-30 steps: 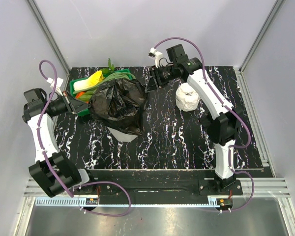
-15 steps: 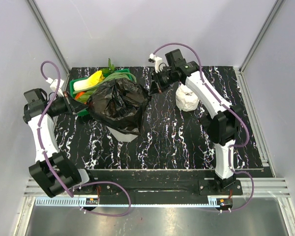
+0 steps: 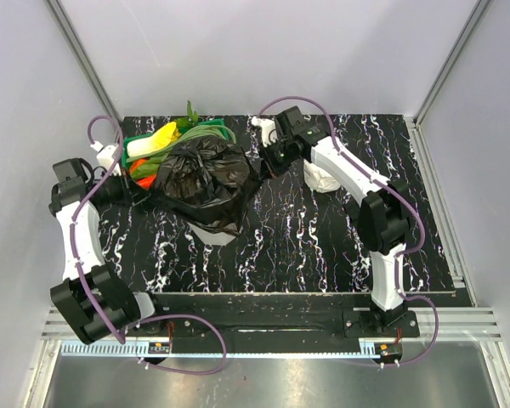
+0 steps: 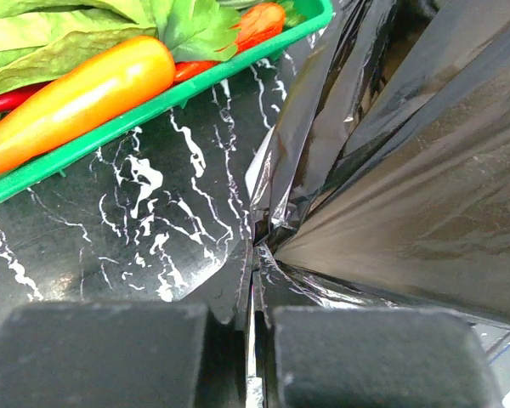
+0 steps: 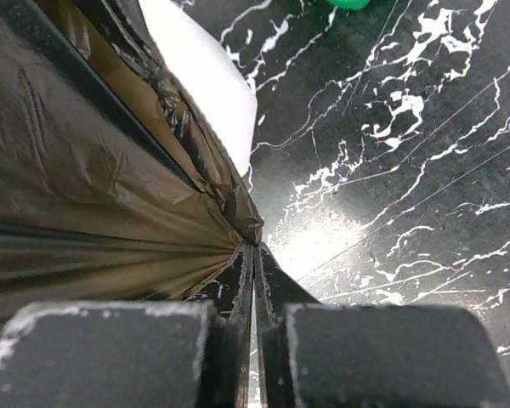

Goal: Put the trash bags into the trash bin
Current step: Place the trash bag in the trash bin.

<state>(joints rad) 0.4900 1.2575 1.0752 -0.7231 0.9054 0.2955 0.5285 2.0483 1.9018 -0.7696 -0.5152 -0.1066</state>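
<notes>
table (image 3: pixel 306 246): black top with white veins.
trash bin (image 3: pixel 214 231): white, stands left of the table's middle; only its near lower side shows under the bag.
trash bag (image 3: pixel 200 174): glossy black film, crumpled over the bin's mouth, held at both sides.
left gripper (image 3: pixel 143 194): fingers pressed together, pinching the bag's left edge.
right gripper (image 3: pixel 263 166): fingers pressed together, pinching the bag's right edge.
green basket (image 3: pixel 136 138): far left corner, holds toy vegetables, just behind the bag.
white roll (image 3: pixel 323 177): toward the far right, partly behind the right arm.

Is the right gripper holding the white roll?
No, the right gripper is pinched shut on the edge of the black trash bag.
</notes>
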